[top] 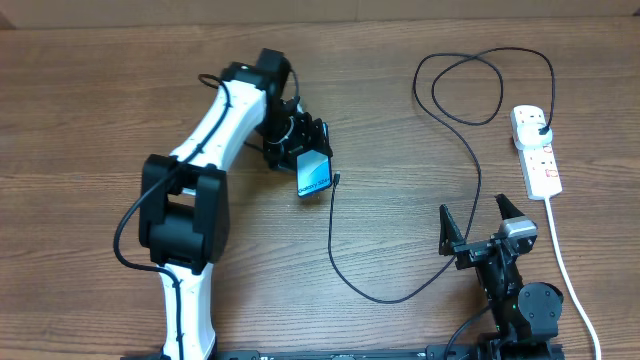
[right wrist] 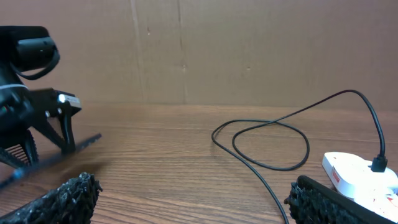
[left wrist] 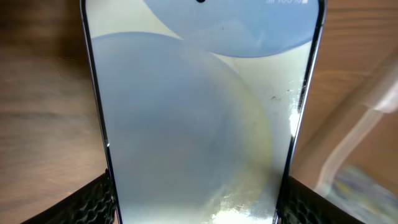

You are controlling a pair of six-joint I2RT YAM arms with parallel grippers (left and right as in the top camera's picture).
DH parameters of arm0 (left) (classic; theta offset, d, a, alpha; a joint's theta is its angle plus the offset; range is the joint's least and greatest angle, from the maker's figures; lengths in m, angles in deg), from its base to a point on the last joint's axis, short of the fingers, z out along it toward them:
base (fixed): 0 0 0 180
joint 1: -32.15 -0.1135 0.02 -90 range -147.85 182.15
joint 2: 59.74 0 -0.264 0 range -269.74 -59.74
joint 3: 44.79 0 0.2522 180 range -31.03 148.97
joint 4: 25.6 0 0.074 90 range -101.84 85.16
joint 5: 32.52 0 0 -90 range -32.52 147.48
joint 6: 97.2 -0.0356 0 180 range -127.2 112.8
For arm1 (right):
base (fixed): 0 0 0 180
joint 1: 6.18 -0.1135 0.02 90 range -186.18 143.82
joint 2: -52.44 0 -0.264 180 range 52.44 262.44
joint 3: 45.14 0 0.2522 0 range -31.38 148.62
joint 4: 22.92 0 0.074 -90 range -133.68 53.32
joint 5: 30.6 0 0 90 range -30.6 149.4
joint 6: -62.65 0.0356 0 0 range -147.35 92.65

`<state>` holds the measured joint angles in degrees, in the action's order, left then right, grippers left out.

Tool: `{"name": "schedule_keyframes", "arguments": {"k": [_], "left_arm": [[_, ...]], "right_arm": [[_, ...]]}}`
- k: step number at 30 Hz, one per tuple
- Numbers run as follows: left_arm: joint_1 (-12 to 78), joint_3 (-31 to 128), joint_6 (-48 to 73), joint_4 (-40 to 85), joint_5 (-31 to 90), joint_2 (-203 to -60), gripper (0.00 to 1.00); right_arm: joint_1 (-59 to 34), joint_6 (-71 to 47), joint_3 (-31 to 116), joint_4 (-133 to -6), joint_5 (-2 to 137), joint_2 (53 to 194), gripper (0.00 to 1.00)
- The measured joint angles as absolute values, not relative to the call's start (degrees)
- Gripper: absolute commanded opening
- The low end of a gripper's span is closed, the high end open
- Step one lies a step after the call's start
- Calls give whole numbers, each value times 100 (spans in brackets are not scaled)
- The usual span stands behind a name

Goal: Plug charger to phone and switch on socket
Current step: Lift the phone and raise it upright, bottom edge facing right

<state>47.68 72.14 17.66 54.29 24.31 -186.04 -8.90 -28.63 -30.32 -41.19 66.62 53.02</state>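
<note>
My left gripper (top: 308,152) is shut on the phone (top: 313,176), clamping its two long edges. In the left wrist view the pale blue screen (left wrist: 199,112) fills the frame between the black fingers (left wrist: 93,202). The charger (top: 332,230) is a thin black cable. Its small tip (top: 338,180) lies on the table just right of the phone, apart from it. Its black plug (top: 541,130) sits in the white socket (top: 535,155) at the far right. My right gripper (top: 475,222) stands open over bare wood near the front edge, left of the socket (right wrist: 354,174), with the cable (right wrist: 258,177) running between its fingers.
The charger cable makes a loop (top: 465,85) at the back, left of the socket. The socket's thick white cord (top: 568,275) runs toward the front right corner, close beside my right arm. A brown board wall (right wrist: 249,50) stands behind the table.
</note>
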Motion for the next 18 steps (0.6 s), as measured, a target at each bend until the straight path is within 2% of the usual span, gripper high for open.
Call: {"name": "schedule_keyframes", "arguments": {"k": [8,18], "left_arm": [[4287,7214,1769,5549,-146,-18604,71],[4103,7219,1771,5704,-2032,-18604,70]], "right_arm": [[-890,-2863,-3032,-4124,6664,5302,100],[-890,-2863,-3032,-4122,6664,5302,100]]}}
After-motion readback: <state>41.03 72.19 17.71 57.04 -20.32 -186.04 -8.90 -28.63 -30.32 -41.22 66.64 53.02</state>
